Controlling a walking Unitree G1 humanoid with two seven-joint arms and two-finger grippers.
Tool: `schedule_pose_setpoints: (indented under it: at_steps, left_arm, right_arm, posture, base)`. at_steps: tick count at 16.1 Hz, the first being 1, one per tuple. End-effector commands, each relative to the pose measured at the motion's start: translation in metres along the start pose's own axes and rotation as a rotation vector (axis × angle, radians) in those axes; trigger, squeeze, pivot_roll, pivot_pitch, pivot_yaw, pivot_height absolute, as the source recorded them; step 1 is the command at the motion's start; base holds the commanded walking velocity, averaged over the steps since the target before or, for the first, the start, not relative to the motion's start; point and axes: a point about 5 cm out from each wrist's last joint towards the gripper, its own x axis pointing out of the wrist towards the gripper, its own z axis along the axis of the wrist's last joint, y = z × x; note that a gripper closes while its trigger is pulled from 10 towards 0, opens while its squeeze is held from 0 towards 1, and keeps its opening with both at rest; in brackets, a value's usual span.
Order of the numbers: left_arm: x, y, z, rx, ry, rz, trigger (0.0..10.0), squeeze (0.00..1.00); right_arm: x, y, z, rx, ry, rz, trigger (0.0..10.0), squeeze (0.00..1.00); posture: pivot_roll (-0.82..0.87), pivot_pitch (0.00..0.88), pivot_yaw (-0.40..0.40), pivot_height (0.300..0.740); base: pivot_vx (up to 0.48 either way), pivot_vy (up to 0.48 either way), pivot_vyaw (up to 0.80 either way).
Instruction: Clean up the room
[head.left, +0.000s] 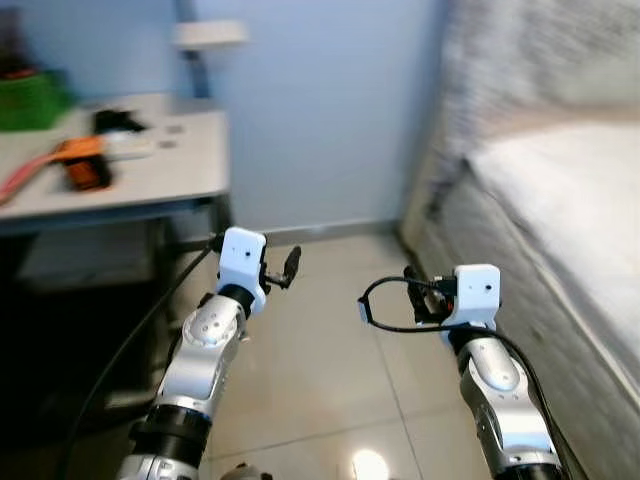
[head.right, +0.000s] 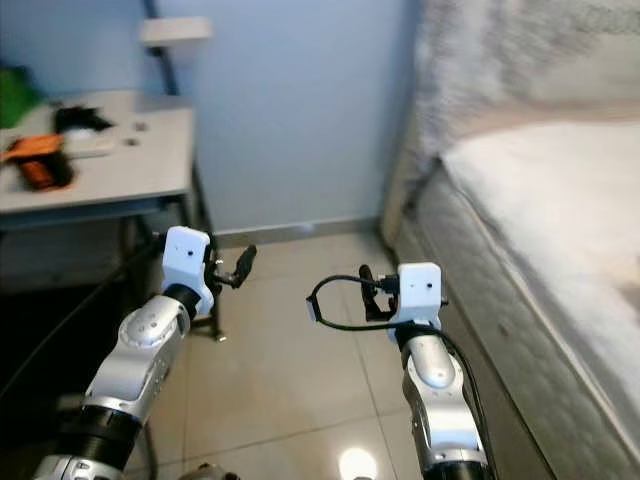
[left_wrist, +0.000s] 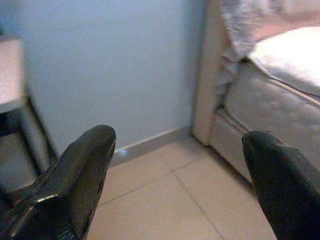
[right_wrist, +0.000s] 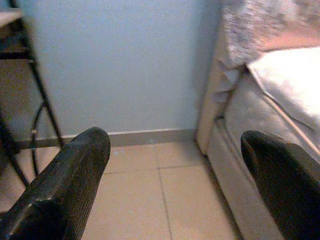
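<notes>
I count two grippers, the left gripper (left_wrist: 175, 165) and the right gripper (right_wrist: 175, 165), both spread wide. One table (head.left: 190, 165), one bed (head.left: 560, 190). On the table: one orange thing (head.left: 82, 162), one green thing (head.left: 30, 98), one black thing (head.left: 118, 121).

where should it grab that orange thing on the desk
It is too blurred to pick an exact spot. The orange thing lies flat near the front edge of the desk, long axis running roughly front to back, so probably come from above with the jaws across its narrow width. The left gripper is the nearer one, open and empty over the floor.
</notes>
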Motion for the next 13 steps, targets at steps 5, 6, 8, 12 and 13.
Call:
schedule_pose_setpoints:
  at_steps: [5,6,8,12,13]
  left_arm:
    - [0.0022,-0.0028,-0.0002,-0.003,-0.012,-0.011,10.0,0.0]
    - [0.002,-0.002,-0.0007,0.001,-0.011,-0.009,10.0,0.0]
    - [0.0026,-0.0022,-0.0001,0.015,-0.012,-0.01,10.0,0.0]
    - [0.0044,-0.0055,0.002,0.035,-0.03,-0.029,10.0,0.0]
    - [0.0048,-0.0058,0.0025,0.05,-0.032,-0.034,10.0,0.0]
  right_arm:
    - [-0.0022,-0.006,-0.0027,0.013,0.012,-0.023,10.0,0.0]
    - [-0.0021,-0.0064,-0.0022,0.014,0.01,-0.024,10.0,0.0]
    - [-0.0019,-0.0073,-0.0012,0.014,0.002,-0.029,10.0,0.0]
    - [-0.0013,-0.0093,0.0039,0.028,-0.034,-0.045,10.0,0.0]
    - [-0.0012,-0.0093,0.0037,0.027,-0.033,-0.044,10.0,0.0]
  posture:
    - [0.03,0.0,-0.002,0.74]
    - [0.03,0.0,-0.004,0.74]
    - [0.03,0.0,-0.004,0.74]
    - [0.03,0.0,-0.001,0.74]
    - [0.03,0.0,-0.001,0.74]
  base:
    - [0.0,0.0,-0.7]
    - [0.0,0.0,-0.7]
    - [0.0,0.0,-0.7]
    - [0.0,-0.12,-0.7]
    - [0.0,-0.48,-0.71]
